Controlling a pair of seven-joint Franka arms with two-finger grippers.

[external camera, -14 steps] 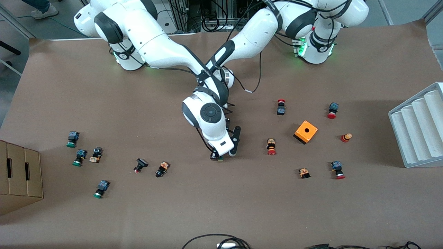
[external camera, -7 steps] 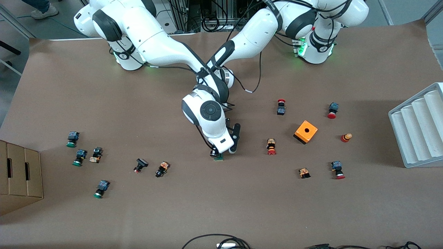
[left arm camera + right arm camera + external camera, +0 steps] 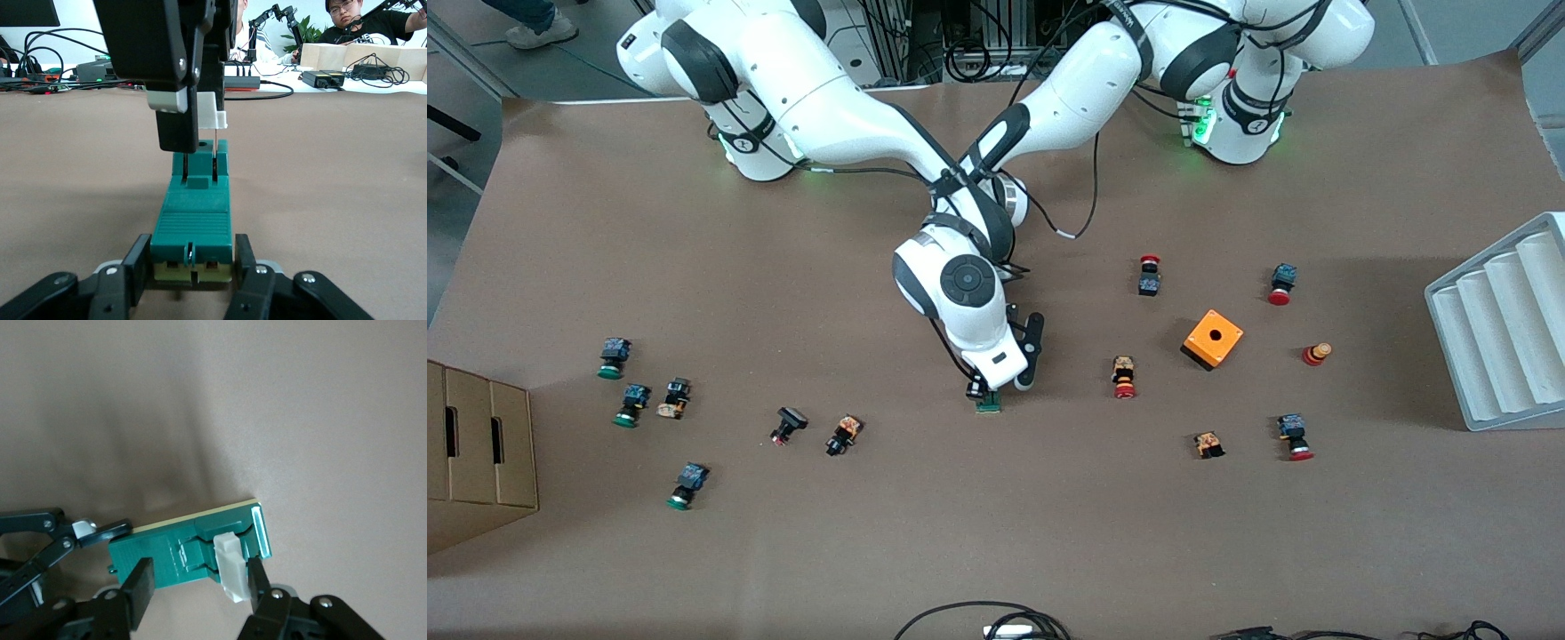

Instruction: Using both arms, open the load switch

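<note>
You see load switch [image 3: 192, 230] held tilted above brown tabletop [image 3: 996, 533], mid-table, nearer front camera than both arm bases, well apart from orange box [image 3: 1213, 339]. Left pincer [image 3: 192, 267] pinching one end of green body between both fingertips. Right pincer [image 3: 200, 583] at other end: one finger [image 3: 257, 577] against white sliding piece [image 3: 230, 573], other finger beside green body.
</note>
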